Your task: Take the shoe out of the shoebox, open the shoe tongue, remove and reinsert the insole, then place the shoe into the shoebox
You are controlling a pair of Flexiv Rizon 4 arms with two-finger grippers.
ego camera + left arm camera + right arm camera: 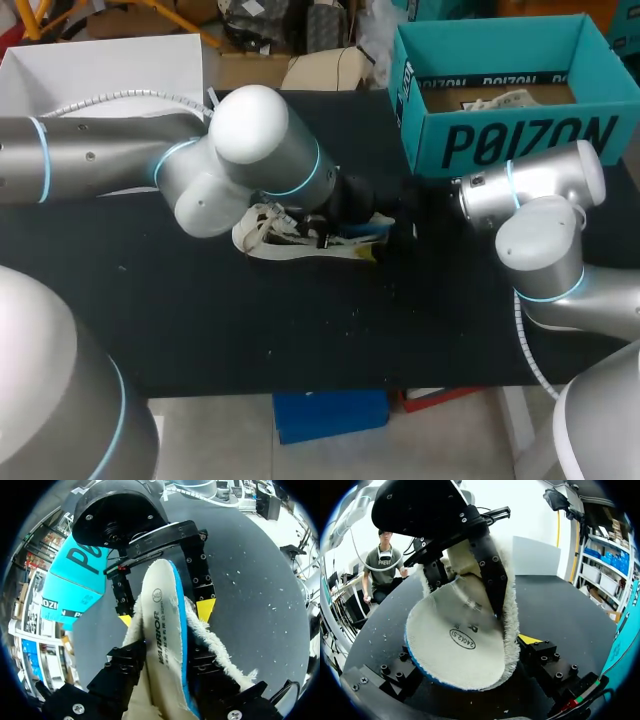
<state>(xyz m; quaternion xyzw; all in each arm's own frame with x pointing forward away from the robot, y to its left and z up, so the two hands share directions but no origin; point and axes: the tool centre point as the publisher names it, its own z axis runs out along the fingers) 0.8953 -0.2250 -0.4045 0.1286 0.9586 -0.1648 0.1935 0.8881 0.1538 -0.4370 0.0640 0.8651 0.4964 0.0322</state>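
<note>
Lying at the centre of the black worktop point(200, 320), the pale shoe point(285, 238) turns its opening toward 3 o'clock, where the insole point(162, 630), white with a blue edge, juts out. The left claw point(466, 597) is narrowly closed on the shoe's fleecy collar, one finger on each side, with the insole passing between them. The right claw point(165, 614), entering from 3 o'clock, has its yellow tips point(205, 609) open on both sides of the insole's free end, not gripping it. The teal shoebox point(515, 140) stands open at 1 o'clock of the shoe, well apart from it.
</note>
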